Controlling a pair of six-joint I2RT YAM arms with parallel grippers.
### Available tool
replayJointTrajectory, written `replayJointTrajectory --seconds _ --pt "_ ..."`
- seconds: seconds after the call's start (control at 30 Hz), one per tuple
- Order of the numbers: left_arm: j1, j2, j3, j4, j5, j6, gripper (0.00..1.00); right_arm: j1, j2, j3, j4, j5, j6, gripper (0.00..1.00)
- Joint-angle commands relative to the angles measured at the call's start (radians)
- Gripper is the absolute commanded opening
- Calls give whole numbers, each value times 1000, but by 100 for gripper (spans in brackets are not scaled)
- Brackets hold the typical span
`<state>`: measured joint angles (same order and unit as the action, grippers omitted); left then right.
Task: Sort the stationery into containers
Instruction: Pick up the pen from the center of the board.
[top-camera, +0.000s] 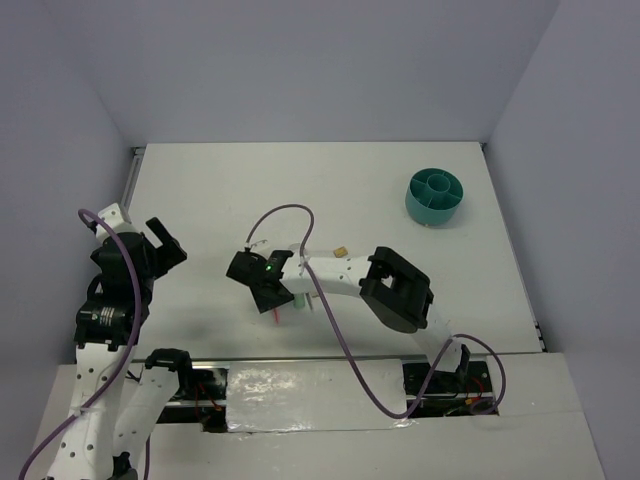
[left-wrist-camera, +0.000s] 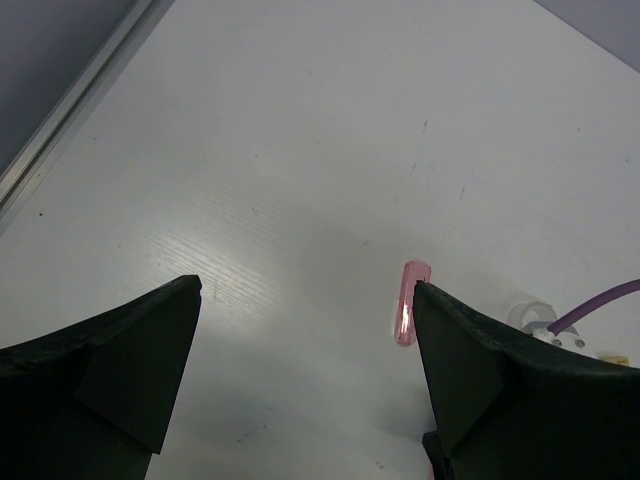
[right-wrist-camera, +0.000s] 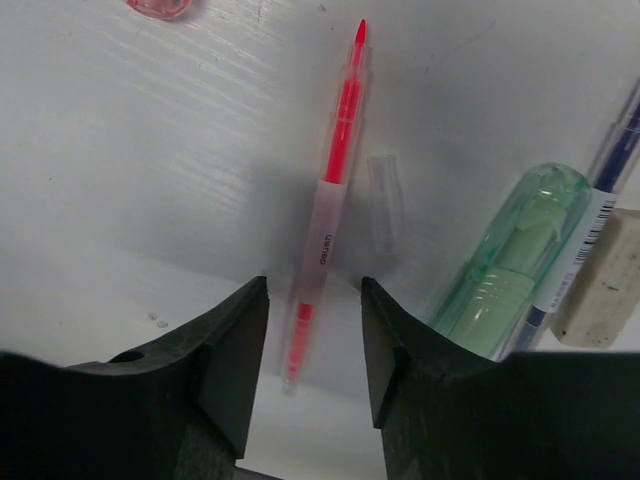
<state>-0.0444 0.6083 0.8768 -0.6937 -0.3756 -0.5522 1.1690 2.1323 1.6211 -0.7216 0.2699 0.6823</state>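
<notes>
Right gripper (right-wrist-camera: 313, 292): jaws half-spread, straddling the thin pink pen (right-wrist-camera: 335, 170) without contact, near the table's (top-camera: 330, 180) near edge; pen axis parallel to fingers, tip pointing away. Left gripper (left-wrist-camera: 305, 288): spread wide, empty. Teal organiser (top-camera: 425, 210): towards far right corner.

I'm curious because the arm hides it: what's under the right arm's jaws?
A thin pink pen lies on the table between the right gripper's jaws, not yet pinched. Whatever lies beneath the jaws themselves is covered.
</notes>
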Motion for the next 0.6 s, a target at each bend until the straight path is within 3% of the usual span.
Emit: replayJointTrajectory --seconds 0.0,0.5,0.57 --pt "5 2 -1 36 6 9 99 1 24 49 8 -11 -1 48" --pt "5 4 -2 37 10 11 99 4 5 -13 48 -67 16 16" --pt "5 4 -2 40 12 11 99 4 -18 -18 48 -60 22 3"
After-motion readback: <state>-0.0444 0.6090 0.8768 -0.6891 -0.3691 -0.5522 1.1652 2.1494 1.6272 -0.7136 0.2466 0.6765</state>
